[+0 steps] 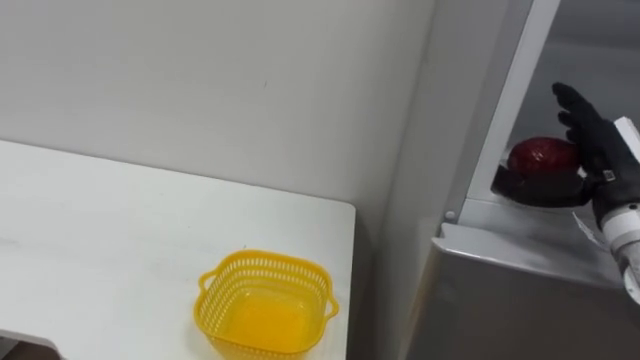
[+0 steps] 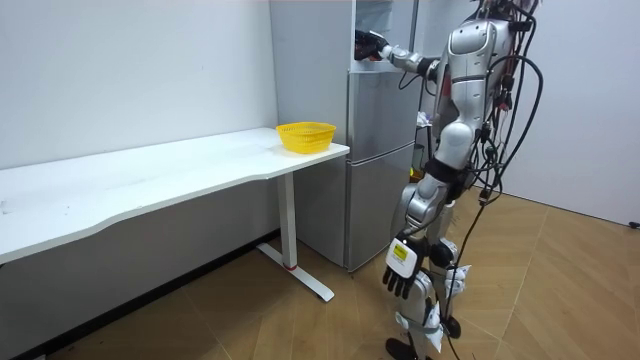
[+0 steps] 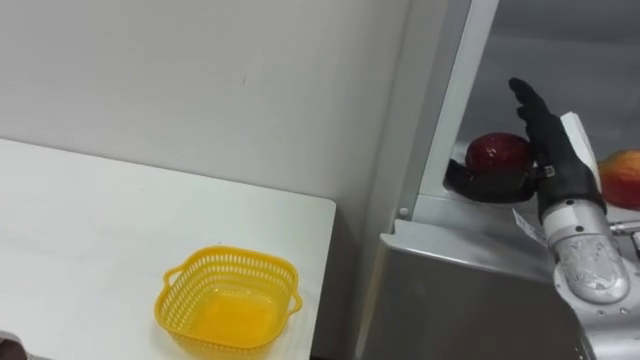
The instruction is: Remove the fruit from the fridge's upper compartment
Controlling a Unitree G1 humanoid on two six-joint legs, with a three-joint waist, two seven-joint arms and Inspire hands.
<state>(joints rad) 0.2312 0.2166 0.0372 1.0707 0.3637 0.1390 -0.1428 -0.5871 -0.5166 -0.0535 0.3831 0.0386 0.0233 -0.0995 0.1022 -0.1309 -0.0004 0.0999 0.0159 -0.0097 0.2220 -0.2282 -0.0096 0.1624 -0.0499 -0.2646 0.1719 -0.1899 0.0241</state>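
A dark red apple (image 3: 498,150) sits at the front of the open upper fridge compartment. My right hand (image 3: 556,150) is open against it: straight fingers stand behind and to the right of the apple, and the thumb (image 3: 470,186) stretches along its front underside. In the left eye view the same apple (image 1: 540,156) and right hand (image 1: 600,140) show at the right edge. A second, lighter red apple (image 3: 622,176) lies further right on the shelf. In the room view my left hand (image 2: 403,272) hangs relaxed beside my leg.
A yellow plastic basket (image 1: 265,305) stands empty near the right end of the white table (image 1: 100,250), next to the grey fridge (image 2: 380,150). The lower fridge door (image 3: 460,300) is closed below the shelf. I stand facing the fridge.
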